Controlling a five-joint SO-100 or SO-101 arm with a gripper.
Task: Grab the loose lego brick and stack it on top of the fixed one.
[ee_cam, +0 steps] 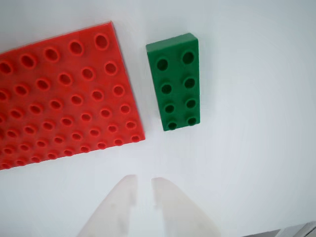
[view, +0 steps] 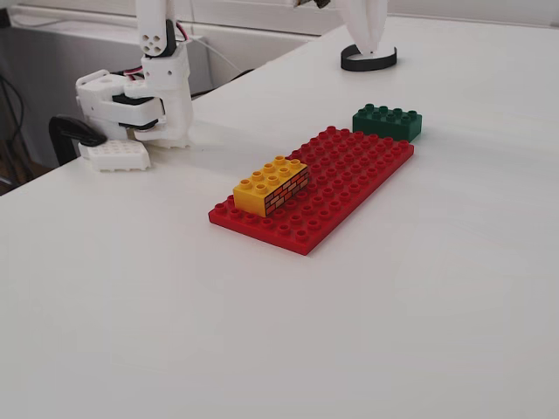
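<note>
The loose lego brick (ee_cam: 175, 81), plain dark green, lies flat on the white table just off the far end of the red baseplate (ee_cam: 64, 94). In the fixed view this green brick (view: 387, 121) rests beside the plate's far corner. The fixed one (view: 271, 185), yellow with brick-wall sides, sits on the baseplate (view: 349, 170) near its close end; the wrist view does not show it. My gripper (ee_cam: 143, 185) hovers above the table short of the green brick, its white fingers (ee_cam: 170, 205) a narrow gap apart with nothing between them.
The arm's white base (view: 148, 96) stands at the table's left edge, with a small white block (view: 115, 154) beside it. My gripper's white fingers show behind the green brick in the fixed view. The table edge shows at the wrist view's bottom right.
</note>
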